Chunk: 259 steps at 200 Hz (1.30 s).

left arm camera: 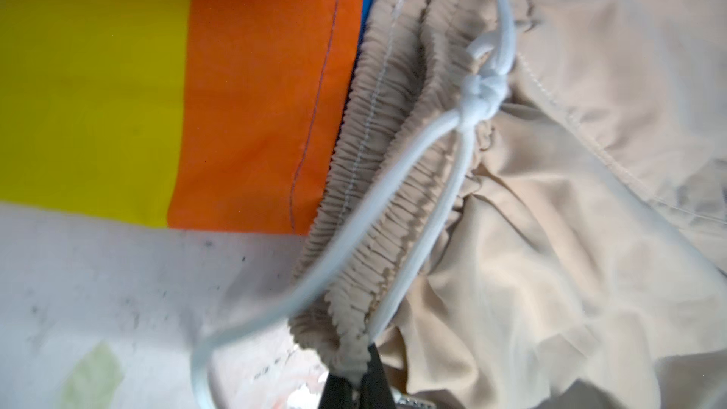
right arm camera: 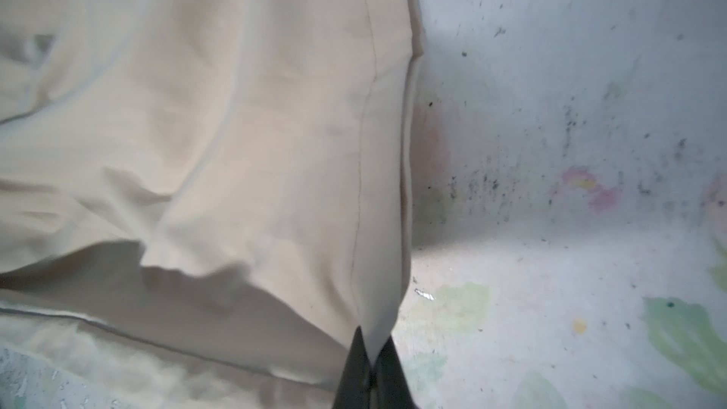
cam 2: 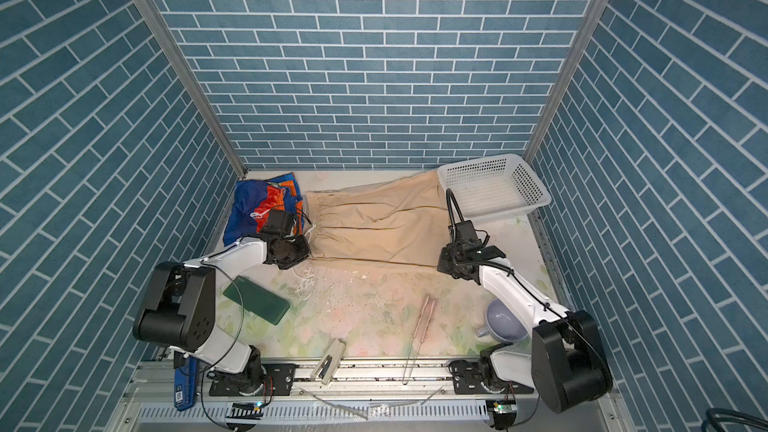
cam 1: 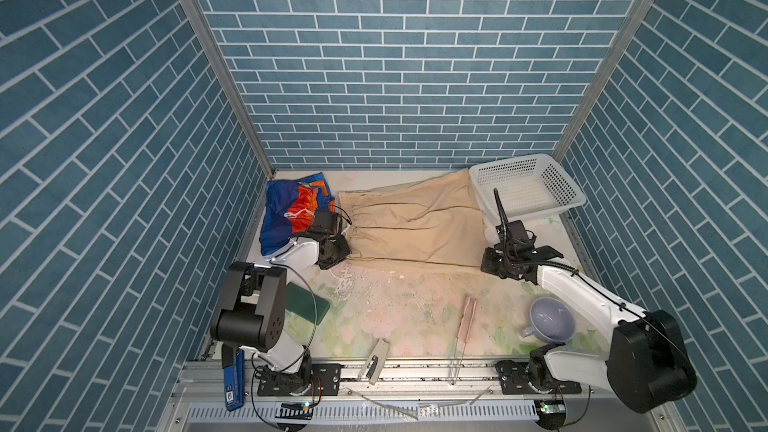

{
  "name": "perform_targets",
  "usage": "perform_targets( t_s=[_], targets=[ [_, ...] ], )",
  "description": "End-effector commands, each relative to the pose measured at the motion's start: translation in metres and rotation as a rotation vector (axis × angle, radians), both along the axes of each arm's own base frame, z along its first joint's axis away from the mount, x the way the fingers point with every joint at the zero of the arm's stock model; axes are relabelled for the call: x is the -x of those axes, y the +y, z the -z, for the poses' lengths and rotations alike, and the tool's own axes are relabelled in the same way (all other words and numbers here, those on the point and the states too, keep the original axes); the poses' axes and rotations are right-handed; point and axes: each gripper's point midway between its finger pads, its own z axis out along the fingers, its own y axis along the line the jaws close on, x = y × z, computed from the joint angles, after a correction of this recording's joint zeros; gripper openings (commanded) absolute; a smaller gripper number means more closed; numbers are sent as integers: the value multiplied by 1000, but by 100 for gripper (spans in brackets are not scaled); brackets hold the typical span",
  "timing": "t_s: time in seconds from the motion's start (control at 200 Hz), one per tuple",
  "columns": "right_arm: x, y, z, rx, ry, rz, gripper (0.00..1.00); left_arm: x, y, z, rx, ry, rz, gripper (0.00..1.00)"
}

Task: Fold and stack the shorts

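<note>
Left gripper (left arm camera: 356,363) pinched shut on the gathered waistband corner of the beige shorts (cam 1: 411,230), white drawstring (left arm camera: 444,175) looping just beside the jaws. Right gripper (right arm camera: 371,352) clamped likewise on the hem corner at the opposite end. Likely step: first fold, both near corners held. Next: lifting together, evenly, over onto the far edge. Beyond the left gripper, against the waistband, striped shorts (cam 1: 291,209), already folded. Beyond the right gripper, white basket (cam 1: 536,168) crowding the far leg, a possible snag.

The left gripper (left arm camera: 359,365) pinches the beige shorts (left arm camera: 550,249) — at the waistband (left arm camera: 366,198).
</note>
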Motion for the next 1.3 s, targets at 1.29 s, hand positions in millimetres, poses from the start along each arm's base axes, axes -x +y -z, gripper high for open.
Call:
perform_targets(
  t_s=[1.29],
  targets=[
    [-164, -8, -120, 180, -360, 62, 0, -11, -49, -68, -63, 21, 192, 0]
  ],
)
